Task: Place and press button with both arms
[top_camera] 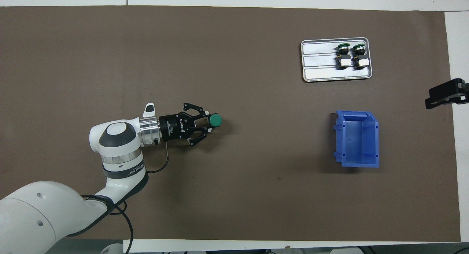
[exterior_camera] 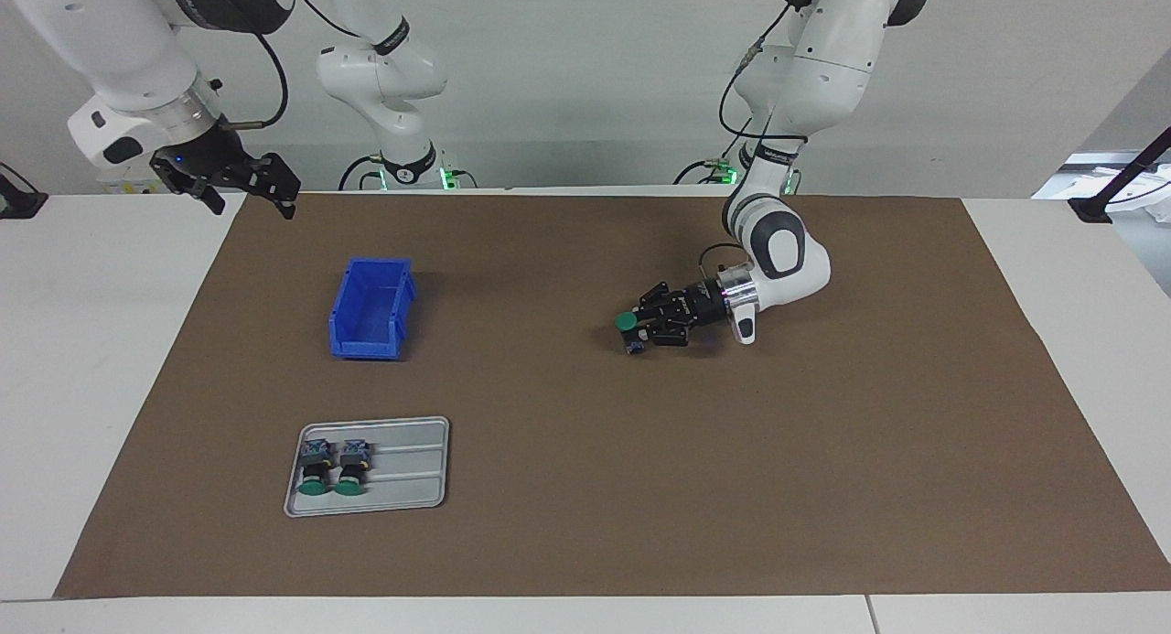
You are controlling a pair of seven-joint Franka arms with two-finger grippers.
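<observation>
On brown mat [exterior_camera: 585, 488], white table [exterior_camera: 101, 341], seemingly pale wall [exterior_camera: 595, 58]

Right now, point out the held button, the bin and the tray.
Held button [top_camera: 215, 120], overhead view, green cap.
Bin [exterior_camera: 350, 334], facing view, outer wall.
Tray [exterior_camera: 412, 492], facing view, bare floor.

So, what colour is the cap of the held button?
Green; the button's cap shows best in the overhead view.
</observation>
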